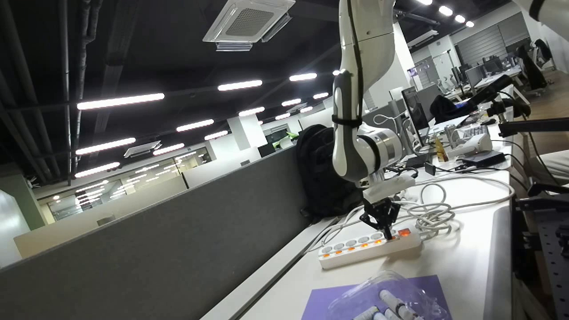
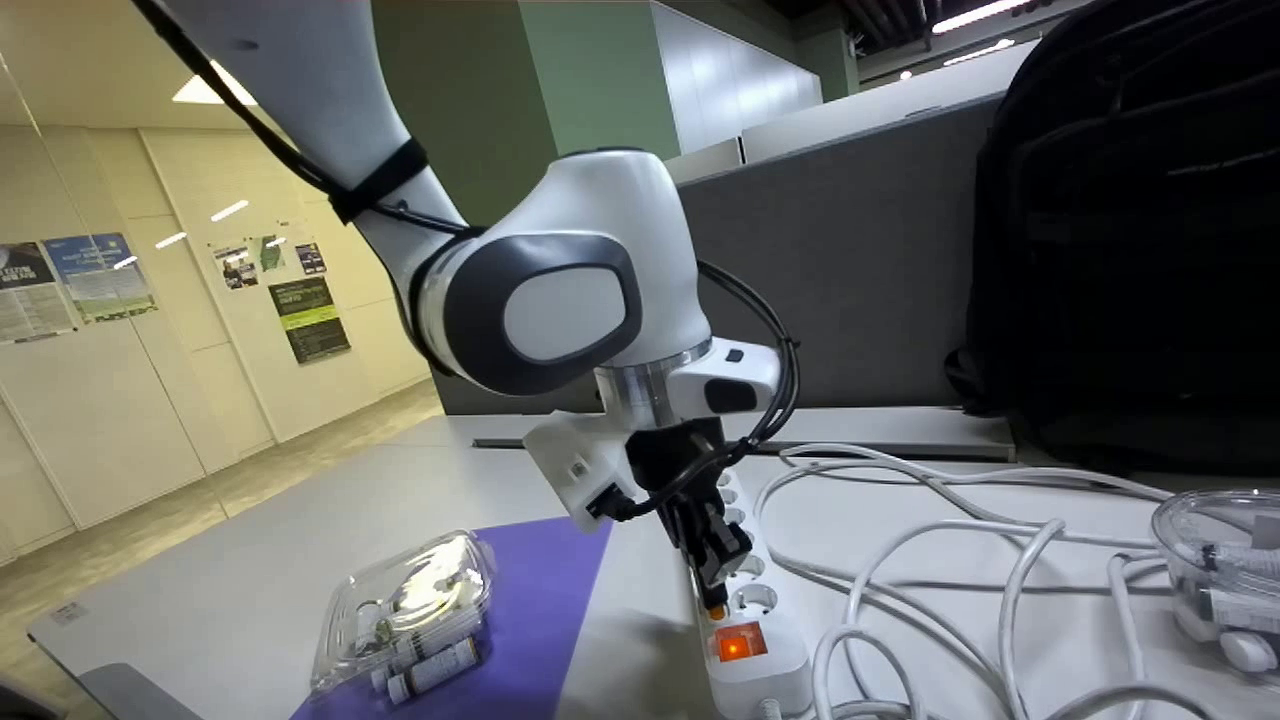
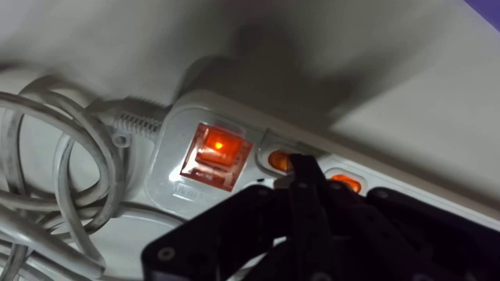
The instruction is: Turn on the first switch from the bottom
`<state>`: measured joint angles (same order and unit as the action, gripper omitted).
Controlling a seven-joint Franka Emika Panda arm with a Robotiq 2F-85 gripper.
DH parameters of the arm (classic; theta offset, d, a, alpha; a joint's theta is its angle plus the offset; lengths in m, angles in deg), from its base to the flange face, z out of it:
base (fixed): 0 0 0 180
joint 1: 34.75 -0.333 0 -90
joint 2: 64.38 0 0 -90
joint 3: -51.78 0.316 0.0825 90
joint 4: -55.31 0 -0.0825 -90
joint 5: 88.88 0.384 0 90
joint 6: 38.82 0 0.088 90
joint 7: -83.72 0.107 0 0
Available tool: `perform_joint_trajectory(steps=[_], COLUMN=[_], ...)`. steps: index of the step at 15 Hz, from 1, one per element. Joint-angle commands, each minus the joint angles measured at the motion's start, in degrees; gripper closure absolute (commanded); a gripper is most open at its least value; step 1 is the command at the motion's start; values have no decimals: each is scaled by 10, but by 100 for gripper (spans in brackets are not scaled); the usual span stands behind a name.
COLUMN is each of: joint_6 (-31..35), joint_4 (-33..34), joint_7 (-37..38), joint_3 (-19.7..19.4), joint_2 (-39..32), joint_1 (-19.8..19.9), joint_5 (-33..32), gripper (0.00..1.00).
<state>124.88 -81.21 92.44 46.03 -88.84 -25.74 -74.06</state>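
Along the grey partition (image 1: 178, 253) runs one edge of our white table (image 1: 471, 249); the power strip (image 1: 369, 256) has one end near that edge. We have the gripper (image 1: 388, 234) pressed together; beside the large lit switch (image 3: 222, 150), its tips partly cover the small orange switch (image 3: 276, 160).
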Motion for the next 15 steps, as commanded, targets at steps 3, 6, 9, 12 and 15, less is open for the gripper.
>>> perform_joint_trajectory(steps=[3,6,9,12,15], joint_6=[51,46,26,11,-9], joint_4=[35,35,15,-5,-20], joint_7=[176,225,191,167,155], joint_3=[-139,-181,-157,-134,-109], joint_2=[-109,-119,-64,-10,27], joint_1=[-138,-193,-181,-165,-153], joint_5=[-106,-121,-104,-96,-93], gripper=[100,100,100,100,74])
